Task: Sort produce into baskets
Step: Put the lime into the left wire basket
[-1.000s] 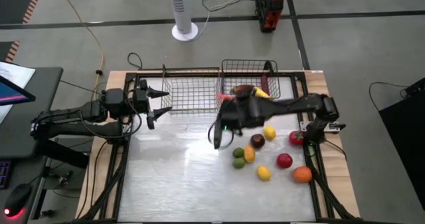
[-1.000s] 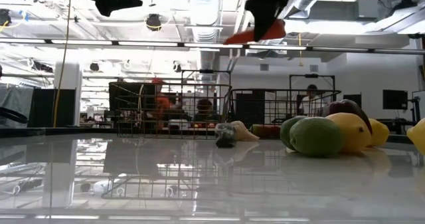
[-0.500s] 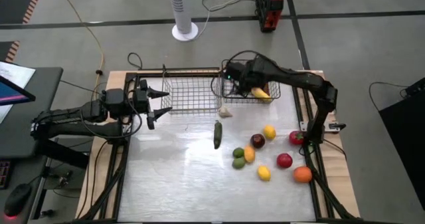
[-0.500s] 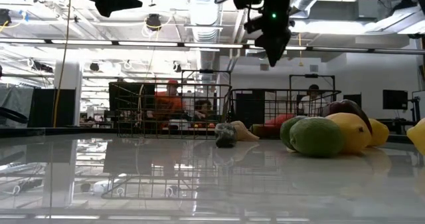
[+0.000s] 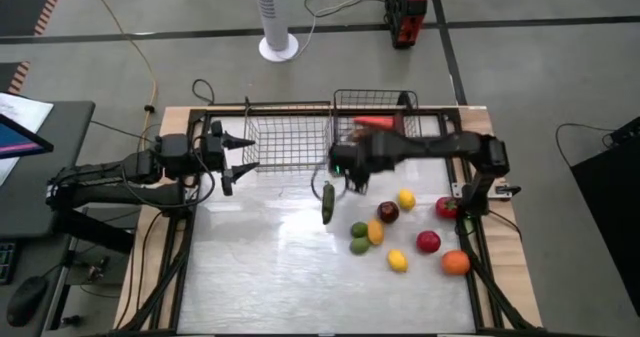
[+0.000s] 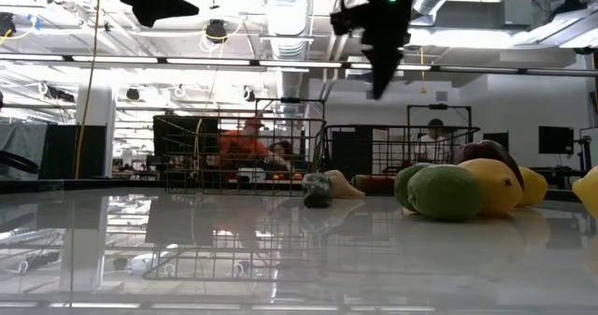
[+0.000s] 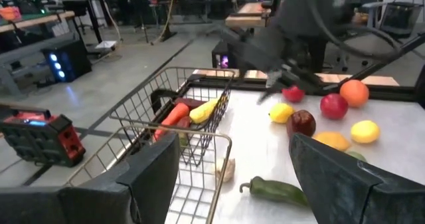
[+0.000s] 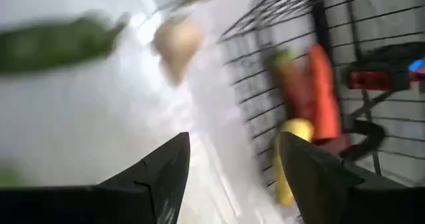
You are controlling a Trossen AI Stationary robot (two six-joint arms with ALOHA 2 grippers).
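Dark-wire basket [image 5: 378, 117] at counter's [image 5: 260, 267] far edge holds long orange, yellow & red pcs; lighter basket [image 5: 288, 139] sits just left of it. My right gripper [image 5: 352, 180] is empty, fingers spread, above counter just in front of the dark basket, near green pepper [image 5: 327, 202]. Round produce [image 5: 405, 232] clustered on the right. Left gripper [image 5: 232, 155] spread too, waiting by lighter basket's left end.
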